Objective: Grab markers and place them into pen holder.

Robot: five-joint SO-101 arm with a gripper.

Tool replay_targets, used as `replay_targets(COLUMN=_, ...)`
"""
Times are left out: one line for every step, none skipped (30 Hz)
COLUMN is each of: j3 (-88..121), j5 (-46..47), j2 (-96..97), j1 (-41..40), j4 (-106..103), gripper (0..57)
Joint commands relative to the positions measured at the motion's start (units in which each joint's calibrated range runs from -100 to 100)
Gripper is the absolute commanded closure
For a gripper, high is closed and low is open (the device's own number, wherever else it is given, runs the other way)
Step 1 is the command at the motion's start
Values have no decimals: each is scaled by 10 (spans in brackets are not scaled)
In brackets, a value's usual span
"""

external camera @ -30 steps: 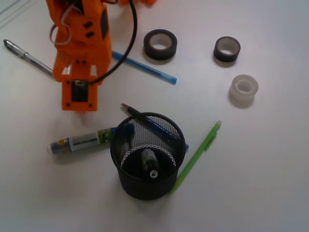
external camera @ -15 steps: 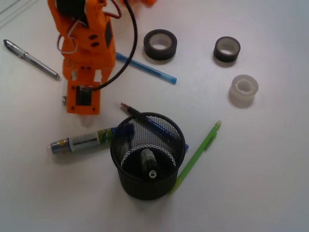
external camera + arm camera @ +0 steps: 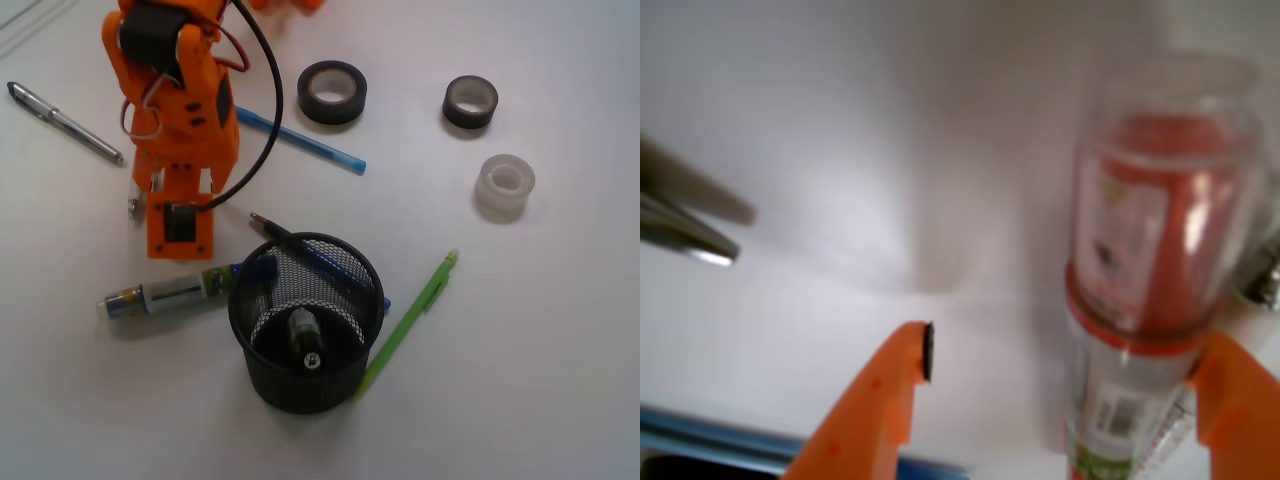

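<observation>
The black mesh pen holder [image 3: 305,322] stood on the white table [image 3: 540,350], and I place everything else by it. One marker [image 3: 303,338] already stood inside it, dark end up. A second marker [image 3: 165,296], blue at its far end, lay flat on the table just left of the holder, its near end at the holder's wall. The orange arm hung up and to the left of the holder, and its gripper [image 3: 1070,390] pointed down at the table there. Seen from the wrist, the two orange fingers [image 3: 872,420] stood spread apart. A third marker with a red cap [image 3: 1150,250] lay close against the right-hand finger, while the left-hand finger was clear of it, so nothing was pinched.

A thin blue pen [image 3: 300,141] lay above the holder, partly under the arm. A silver pen [image 3: 65,122] lay further left. A green pencil [image 3: 410,322] rested against the holder's right side. Another pen [image 3: 290,240] lay on the table behind the holder. Two black tape rolls [image 3: 332,92] and a white roll [image 3: 504,186] sat well above and to the right.
</observation>
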Motion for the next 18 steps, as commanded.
replay_targets(j3=-4, j5=2, j2=2, j1=-15, j4=-18, gripper=295)
replay_targets(j3=-5, j5=2, j2=4, j1=-18, j4=-19, gripper=295)
replay_targets(j3=-5, j5=2, j2=5, j1=-19, j4=-20, gripper=295)
replay_targets(j3=-7, j5=2, j2=7, j1=-19, j4=-21, gripper=295)
replay_targets(j3=-8, j5=2, j2=8, j1=-19, j4=-21, gripper=296)
replay_targets(j3=-8, j5=2, j2=8, j1=-18, j4=-21, gripper=296)
replay_targets(j3=-8, j5=2, j2=9, j1=-16, j4=-21, gripper=297)
replay_targets(j3=-8, j5=2, j2=9, j1=-14, j4=-21, gripper=302)
replay_targets(j3=-8, j5=2, j2=9, j1=-13, j4=-21, gripper=318)
replay_targets(j3=-8, j5=2, j2=9, j1=-9, j4=-21, gripper=346)
replay_targets(j3=-8, j5=2, j2=9, j1=-7, j4=-21, gripper=380)
replay_targets(j3=-8, j5=4, j2=9, j1=-4, j4=-21, gripper=415)
replay_targets(j3=-8, j5=5, j2=9, j1=-4, j4=-21, gripper=449)
replay_targets(j3=-8, j5=5, j2=9, j1=-3, j4=-21, gripper=480)
replay_targets(j3=-8, j5=5, j2=9, j1=-3, j4=-21, gripper=508)
replay_targets(j3=-8, j5=5, j2=9, j1=-3, j4=-22, gripper=532)
replay_targets(j3=-8, j5=5, j2=9, j1=-4, j4=-22, gripper=554)
replay_targets(j3=-8, j5=5, j2=9, j1=-5, j4=-22, gripper=569)
